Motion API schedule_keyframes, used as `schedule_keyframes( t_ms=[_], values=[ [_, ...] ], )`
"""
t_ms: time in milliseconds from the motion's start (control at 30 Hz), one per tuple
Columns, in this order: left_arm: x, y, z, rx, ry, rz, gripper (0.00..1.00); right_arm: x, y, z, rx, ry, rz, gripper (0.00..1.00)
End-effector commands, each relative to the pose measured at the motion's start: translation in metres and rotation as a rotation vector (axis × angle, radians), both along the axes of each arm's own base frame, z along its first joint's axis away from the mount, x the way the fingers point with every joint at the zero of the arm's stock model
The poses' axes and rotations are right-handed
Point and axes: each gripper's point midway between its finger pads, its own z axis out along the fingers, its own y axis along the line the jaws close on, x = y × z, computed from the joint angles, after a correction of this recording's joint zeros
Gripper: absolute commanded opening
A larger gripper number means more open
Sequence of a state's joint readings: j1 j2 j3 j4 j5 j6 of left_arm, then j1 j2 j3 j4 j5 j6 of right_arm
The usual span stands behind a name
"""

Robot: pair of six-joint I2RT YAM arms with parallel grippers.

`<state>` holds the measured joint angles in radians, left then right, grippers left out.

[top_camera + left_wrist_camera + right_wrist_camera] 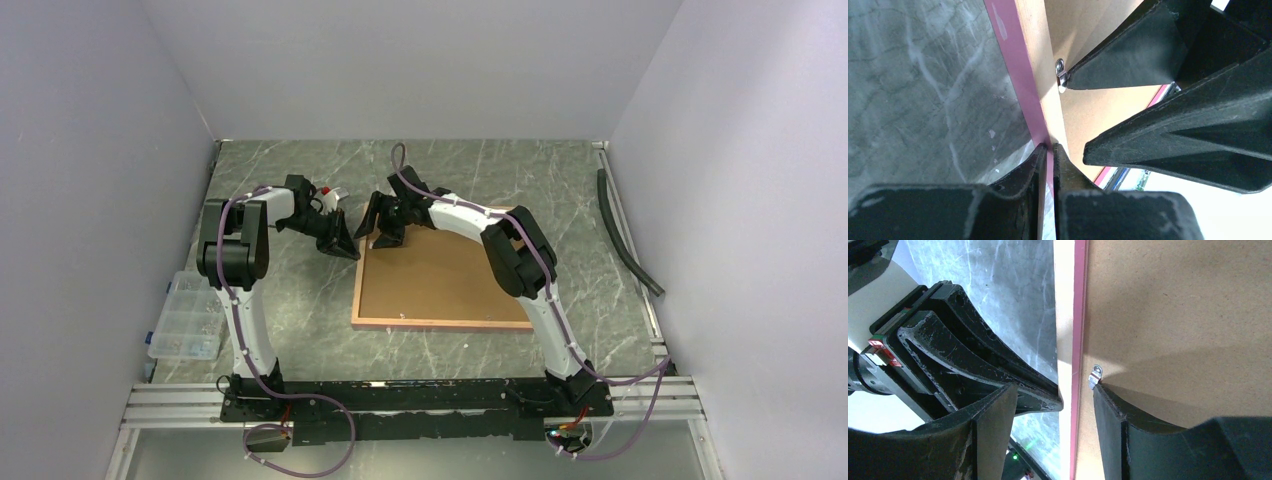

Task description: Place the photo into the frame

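Observation:
The frame (440,323) lies back up on the table, its thin pink border (1013,60) around a brown backing board (440,280). My left gripper (1048,147) is shut on the frame's left rim near its middle. My right gripper (1054,388) is open and straddles that same rim. One of its fingertips (1098,390) touches a small metal tab (1095,375) on the backing board (1173,315), and the other hangs outside the rim, above the left gripper's finger (998,365). The photo is hidden from every view.
A clear plastic compartment box (185,315) sits at the table's left edge. A black hose (625,230) lies along the right wall. Grey walls close in three sides, and an aluminium rail (400,395) carries the arm bases at the near edge.

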<state>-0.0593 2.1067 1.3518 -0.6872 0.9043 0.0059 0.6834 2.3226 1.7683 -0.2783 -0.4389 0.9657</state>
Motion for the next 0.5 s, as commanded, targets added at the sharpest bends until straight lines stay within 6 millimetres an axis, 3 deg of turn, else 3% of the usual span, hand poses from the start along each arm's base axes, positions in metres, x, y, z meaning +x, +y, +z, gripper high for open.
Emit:
schedule_keyframes(
  t_ms=[0, 467],
  values=[
    [0.0004, -0.0072, 0.0016, -0.009, -0.036, -0.020, 0.12, 0.0007, 0.0136, 0.0001, 0.025, -0.003, 0.005, 0.61],
    [-0.0003, -0.0054, 0.0012, -0.002, -0.039, -0.023, 0.11, 0.0025, 0.0202, 0.0021, 0.060, 0.000, -0.031, 0.61]
  ],
)
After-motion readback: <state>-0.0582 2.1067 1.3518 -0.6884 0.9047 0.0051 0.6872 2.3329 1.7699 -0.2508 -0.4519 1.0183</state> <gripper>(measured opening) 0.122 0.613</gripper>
